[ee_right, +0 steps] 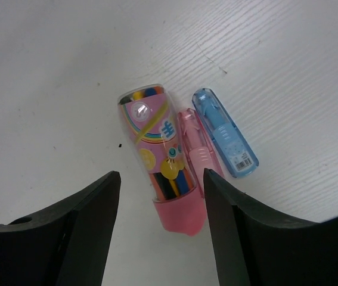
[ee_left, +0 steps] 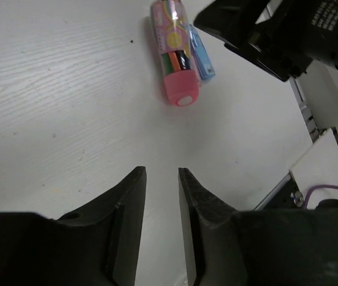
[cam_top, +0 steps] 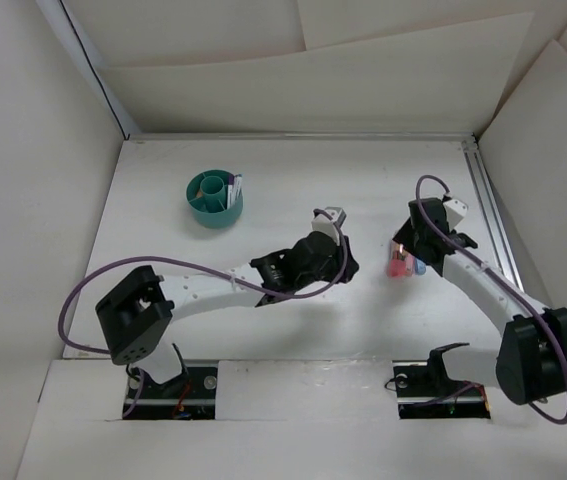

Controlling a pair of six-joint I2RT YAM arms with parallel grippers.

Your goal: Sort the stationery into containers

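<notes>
Desk carries everything, and the teal cup stands at its far left with white pens upright in it; which compartments they occupy is too small to tell.

The loose stationery lies well apart from that cup, on the right half of the desk, directly under the right tool. The left tool hangs near the middle of the desk, pointed toward the same pile but short of it, so the right arm is plainly the nearer one. The left tool's jaws stand only narrowly apart with nothing between them. The right tool's jaws are spread wide and clamp nothing yet.

The pink tube, the biggest piece, lies flat below those spread jaws. Its long axis runs away from the right wrist camera, pink cap nearest and clear end farthest, tilted a little leftward. The jaws therefore face each other across its width, which looks a fair line for closing on it.

The blue piece lies outermost on the right, roughly parallel to the tube. The slim pink piece sits between the two, touching the tube's side, and the right-hand jaw would likely crowd it.
</notes>
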